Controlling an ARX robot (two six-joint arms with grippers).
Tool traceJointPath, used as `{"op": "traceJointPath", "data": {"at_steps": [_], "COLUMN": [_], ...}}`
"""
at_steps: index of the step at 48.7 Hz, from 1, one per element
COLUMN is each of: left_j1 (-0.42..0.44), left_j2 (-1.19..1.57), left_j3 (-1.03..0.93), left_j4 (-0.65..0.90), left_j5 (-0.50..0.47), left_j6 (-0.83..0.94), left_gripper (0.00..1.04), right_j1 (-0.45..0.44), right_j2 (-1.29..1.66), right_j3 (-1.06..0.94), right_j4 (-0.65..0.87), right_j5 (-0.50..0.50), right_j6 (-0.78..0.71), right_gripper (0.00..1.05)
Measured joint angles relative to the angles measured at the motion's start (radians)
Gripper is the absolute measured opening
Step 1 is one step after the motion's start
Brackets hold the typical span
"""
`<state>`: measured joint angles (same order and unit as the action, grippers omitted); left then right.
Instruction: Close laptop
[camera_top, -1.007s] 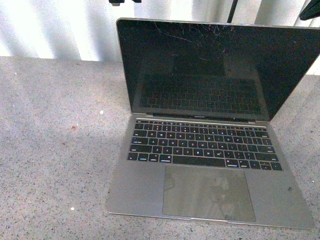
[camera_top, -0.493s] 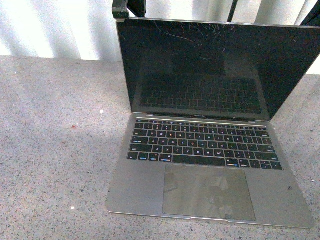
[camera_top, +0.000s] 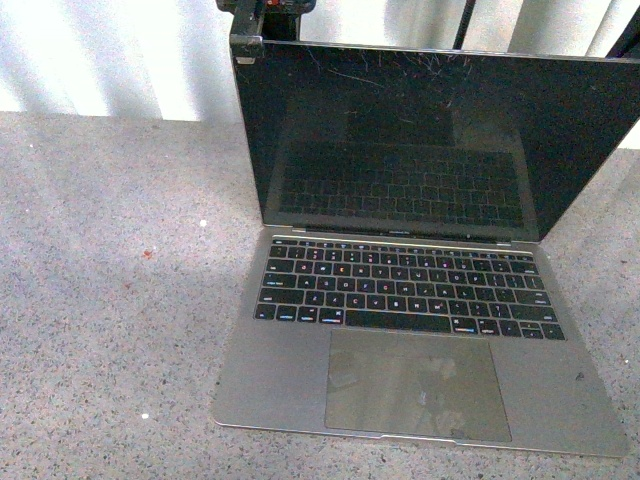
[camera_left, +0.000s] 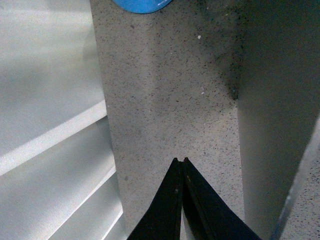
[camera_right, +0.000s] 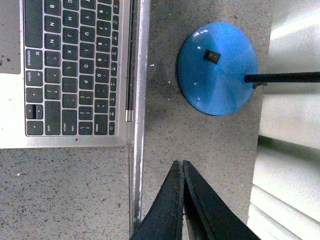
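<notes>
The silver-grey laptop (camera_top: 410, 330) stands open on the speckled counter, its scratched black screen (camera_top: 420, 130) nearly upright. My left gripper (camera_top: 246, 45) is shut and sits right behind the lid's top left corner. In the left wrist view its fingertips (camera_left: 180, 161) point down over the counter, with the grey back of the lid (camera_left: 270, 125) beside them. My right gripper (camera_right: 179, 163) is shut too and hangs just behind the lid's thin edge (camera_right: 138, 150), near the keyboard (camera_right: 75, 65). Neither gripper holds anything.
A blue round lamp base (camera_right: 217, 67) with a black switch and a black pole (camera_right: 285, 77) stands on the counter behind the laptop. A white slatted wall (camera_left: 50, 125) runs along the back. Bare counter (camera_top: 110, 280) lies left of the laptop.
My left gripper has come down into the front view, to behind the lid's top left corner. The lid's top edge has dropped slightly and the keyboard's reflection has grown taller.
</notes>
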<state>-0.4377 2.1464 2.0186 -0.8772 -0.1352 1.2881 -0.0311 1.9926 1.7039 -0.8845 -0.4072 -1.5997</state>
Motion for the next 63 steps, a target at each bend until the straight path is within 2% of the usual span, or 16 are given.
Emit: {"op": "traceJointPath", "data": {"at_steps": [34,63], "left_j1": [-0.037,-0.071], "left_j2": [-0.085,-0.137], "left_j3": [-0.139,-0.276], "left_j4": [0.005,0.031], "left_j5": [0.007,0.023], "left_j6": [0.003,0.005], "left_gripper": [0.04,0.04], "right_j1": [0.008,0.060], "right_j2": [-0.001,-0.077], "right_j3": [-0.017,-0.168], "right_j4": [-0.062,-0.027], "right_j5": [0.030,0.048], "right_j6": [0.059,0.141], "right_gripper": [0.03,0.03]}}
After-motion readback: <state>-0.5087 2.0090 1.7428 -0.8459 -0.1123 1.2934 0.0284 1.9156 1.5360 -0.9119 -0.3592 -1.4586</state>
